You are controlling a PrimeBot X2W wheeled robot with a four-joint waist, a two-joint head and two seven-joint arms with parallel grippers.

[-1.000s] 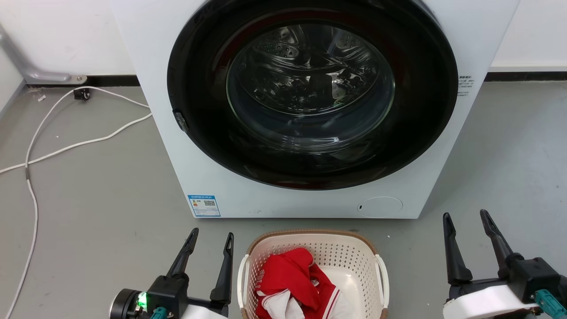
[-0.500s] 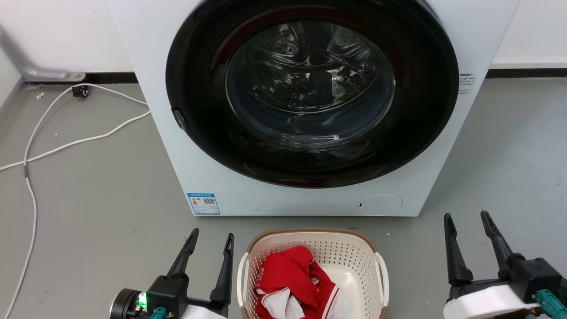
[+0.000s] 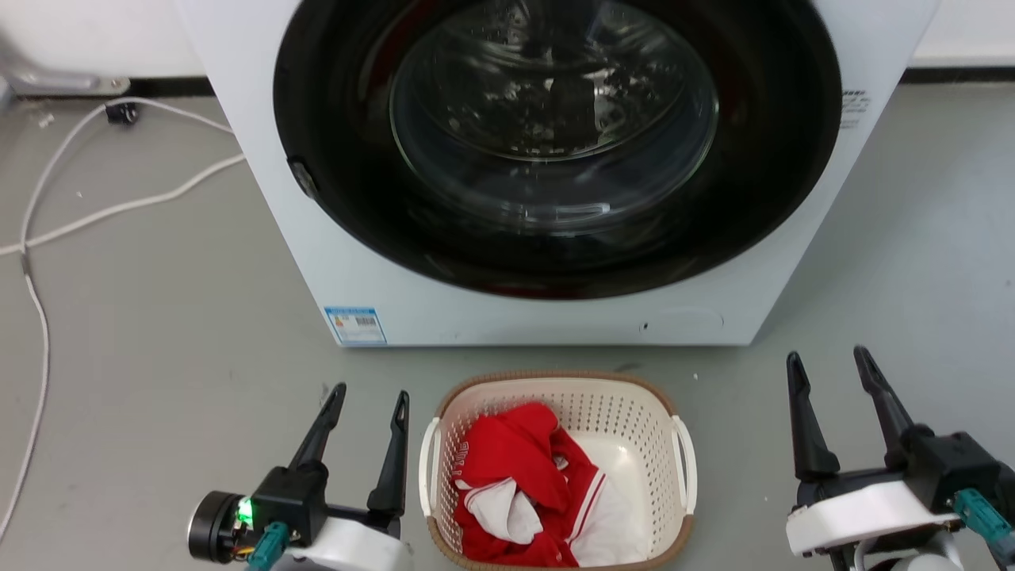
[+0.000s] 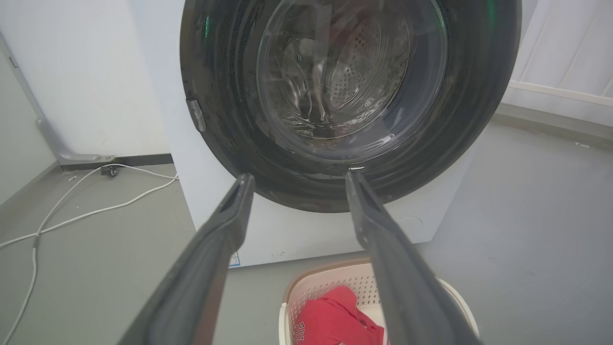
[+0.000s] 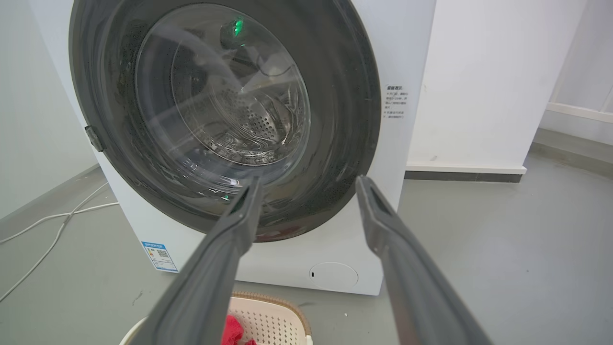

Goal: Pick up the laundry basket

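Grey floor (image 3: 158,317) runs up to a white wall, and a white washer (image 3: 317,262) stands on it with its round, dark-ringed glass door (image 3: 555,119) shut and facing the robot. A blue sticker (image 3: 355,325) sits low on the washer's front at the left. A white cable (image 3: 119,208) trails over the floor to the washer's left.

The basket (image 3: 618,420) stands on the floor just in front of the washer, apart from it, low in the middle of the head view. It is cream and perforated, with a brown rim and a white handle on each side. A red garment (image 3: 507,452) with white trim lies crumpled inside, heaped toward the basket's left side and leaving part of the white bottom bare on the right.

The left pincer (image 3: 372,390) is released, its two dark fingers spread and holding nothing. It hangs well above and short of the basket's left handle (image 3: 428,468), and no contact can be seen. A green light glows on its wrist.

The right pincer (image 3: 826,354) is released too, fingers spread and empty. It is well apart from the basket's right handle (image 3: 687,464), out over bare floor.

Both wrist views look between spread fingers at the washer door, with the basket low in each.
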